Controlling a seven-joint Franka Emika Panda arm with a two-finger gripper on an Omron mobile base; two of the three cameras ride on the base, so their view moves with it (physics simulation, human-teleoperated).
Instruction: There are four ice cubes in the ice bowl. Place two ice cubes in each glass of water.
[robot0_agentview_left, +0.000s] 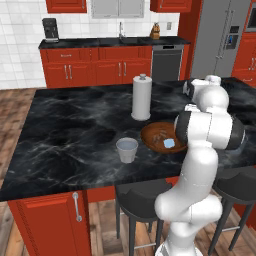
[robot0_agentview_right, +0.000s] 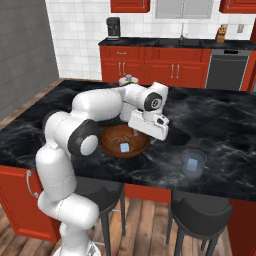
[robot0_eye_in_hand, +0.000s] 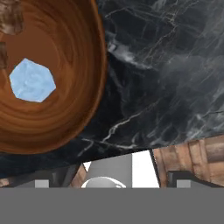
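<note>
The ice bowl (robot0_agentview_right: 111, 142) is a wide wooden dish near the island's front edge, also seen as the bowl (robot0_agentview_left: 152, 135) and the bowl (robot0_eye_in_hand: 65, 113). One pale blue ice cube (robot0_eye_in_hand: 33, 80) lies in it, seen too as the cube (robot0_agentview_right: 124, 147) and the cube (robot0_agentview_left: 169, 143). My gripper (robot0_agentview_right: 137, 133) hangs just above the bowl's right rim. In the hand view the gripper (robot0_eye_in_hand: 112, 179) stands open with nothing between the fingertips. One glass of water (robot0_agentview_left: 127, 150) stands left of the bowl. A glass (robot0_agentview_right: 193, 163) stands to the bowl's right.
A tall white paper-towel roll (robot0_agentview_left: 141, 97) stands behind the bowl. Black stools (robot0_agentview_right: 200, 212) sit under the island's front edge, close below the bowl. Two brownish lumps (robot0_eye_in_hand: 9, 19) lie near the bowl's middle; I cannot tell what they are.
</note>
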